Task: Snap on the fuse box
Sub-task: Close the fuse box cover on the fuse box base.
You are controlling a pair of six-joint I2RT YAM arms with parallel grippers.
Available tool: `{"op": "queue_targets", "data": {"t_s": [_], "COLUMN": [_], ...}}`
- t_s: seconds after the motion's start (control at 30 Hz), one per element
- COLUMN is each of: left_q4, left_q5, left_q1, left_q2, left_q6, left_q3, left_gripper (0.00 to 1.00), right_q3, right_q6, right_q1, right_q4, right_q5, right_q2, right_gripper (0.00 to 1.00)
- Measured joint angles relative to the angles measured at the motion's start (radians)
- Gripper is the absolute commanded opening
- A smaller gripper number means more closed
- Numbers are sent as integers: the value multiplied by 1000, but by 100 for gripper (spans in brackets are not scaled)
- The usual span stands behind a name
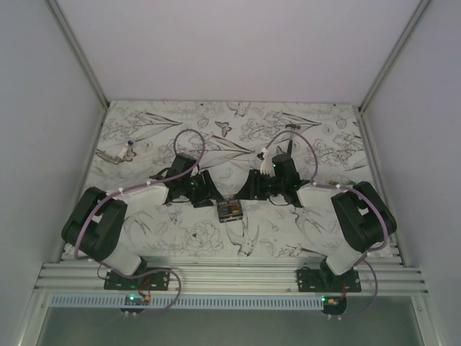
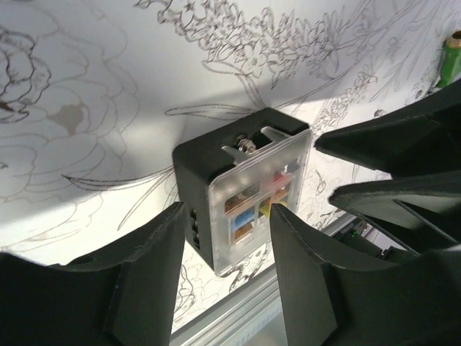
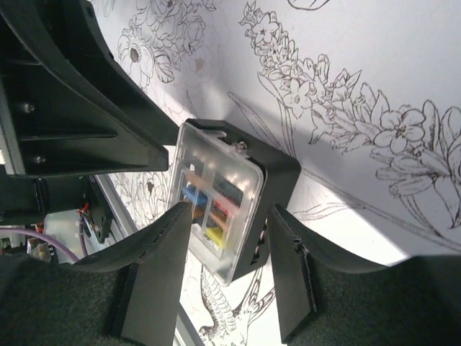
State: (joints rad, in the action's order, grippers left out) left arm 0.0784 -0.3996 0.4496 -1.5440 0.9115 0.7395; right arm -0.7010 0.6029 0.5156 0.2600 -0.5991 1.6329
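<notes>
- The left gripper is released. Its two black fingers stand spread, with the fuse box showing in the gap just past their tips.
- One tip sits by the box's black side wall and the other overlaps the edge of its clear cover. Whether either tip touches cannot be told.
- The right gripper is likewise released and faces the left one from the opposite side. Its fingers straddle the same box without clamping it.
- From above, the left gripper and the right gripper point at each other near the table's middle, and the fuse box lies between and just nearer than their tips.
- The fuse box rests flat on the table, which has a floral print. The cover lies over blue, yellow and red-orange fuses.
- Whether the cover is fully seated cannot be told.
- A green object shows at the far edge of the left wrist view, well apart from the box.
</notes>
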Motion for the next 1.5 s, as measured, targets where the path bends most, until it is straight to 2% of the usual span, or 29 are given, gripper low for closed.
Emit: {"op": "queue_targets", "data": {"t_s": [0.2, 0.5, 0.83, 0.9, 1.03, 1.1, 1.2, 1.3, 1.5], "left_q4": [-1, 6, 82, 95, 106, 110, 108, 99, 80], "left_q5": [2, -39, -132, -142, -129, -93, -42, -20, -10], "left_q1": [-5, -14, -34, -34, -24, -8, 21, 41, 43], "left_q2": [-41, -111, -175, -186, -172, -150, -110, -72, 29], "left_q6": [-14, -14, -8, -8, -16, -23, -37, -42, -40], "left_q3": [40, 60, 63, 68, 65, 54, 29, 3, -58], "left_gripper": [45, 26, 20, 21, 33, 40, 45, 47, 49], "right_q3": [-25, -26, 40, 61, 89, 97, 114, 131, 179], "right_q6": [14, 50, 95, 103, 110, 107, 87, 73, 58], "right_q1": [-4, -29, -65, -73, -74, -71, -45, -19, -14], "right_q4": [40, 114, 269, 302, 322, 304, 243, 175, 101], "right_q5": [-23, -110, -151, -148, -124, -107, -85, -71, -57], "right_q2": [87, 172, 194, 189, 165, 142, 97, 50, -65], "right_gripper": [43, 26, 19, 20, 30, 36, 45, 50, 54]}}
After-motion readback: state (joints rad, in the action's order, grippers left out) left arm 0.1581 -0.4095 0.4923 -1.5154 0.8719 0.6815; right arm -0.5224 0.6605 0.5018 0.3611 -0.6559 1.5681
